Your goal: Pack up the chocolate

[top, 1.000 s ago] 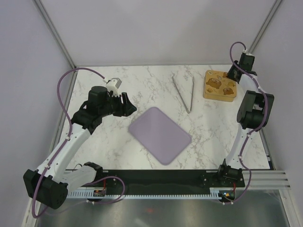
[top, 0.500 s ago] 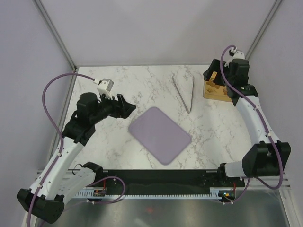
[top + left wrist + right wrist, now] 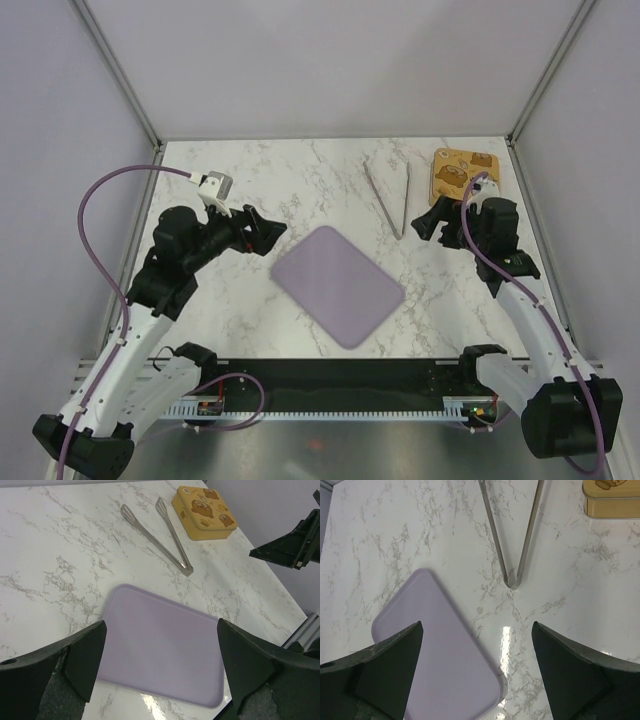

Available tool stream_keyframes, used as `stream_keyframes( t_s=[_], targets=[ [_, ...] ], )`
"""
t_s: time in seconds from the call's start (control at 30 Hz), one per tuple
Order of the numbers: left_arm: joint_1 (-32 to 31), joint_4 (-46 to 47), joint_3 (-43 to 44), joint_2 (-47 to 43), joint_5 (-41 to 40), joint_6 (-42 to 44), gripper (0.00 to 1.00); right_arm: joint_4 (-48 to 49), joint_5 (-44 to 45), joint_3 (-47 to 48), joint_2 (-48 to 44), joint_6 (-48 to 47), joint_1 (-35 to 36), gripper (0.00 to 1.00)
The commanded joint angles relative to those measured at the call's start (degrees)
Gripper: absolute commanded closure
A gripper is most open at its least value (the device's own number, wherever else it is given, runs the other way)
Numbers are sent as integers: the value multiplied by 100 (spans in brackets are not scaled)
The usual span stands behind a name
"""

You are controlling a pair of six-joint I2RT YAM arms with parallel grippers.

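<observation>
Chocolate is unseen, and with left tool [image 3: 162, 650] and right tool [image 3: 477, 665] both gaping empty, the closed gold tin [image 3: 465, 172] just beyond the right tool wants a square, level approach.

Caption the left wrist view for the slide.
Open left gripper facing the lilac mat, with tongs and a bear-printed gold tin beyond on the marble table.

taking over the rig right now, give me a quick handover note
Left gripper: open, empty, by the lilac mat's left corner.
Right gripper: open, empty, just right of the tongs.
Yellow bear-print box: far right of the table, looks closed.
No chocolate in view; mat bare.
Done: nothing that shows.
Left: find the chocolate, probably opening the box, and pack it.
</observation>
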Motion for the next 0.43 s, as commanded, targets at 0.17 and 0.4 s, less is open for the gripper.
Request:
stream_keyframes(
  t_s=[0.17,0.4],
  targets=[
    [18,384,-111,71,10,277,0,537,-434,71,-336,-12,18,2],
    [18,392,-120,97,19,286,0,555,-250,54,-362,-48,10,2]
  ],
)
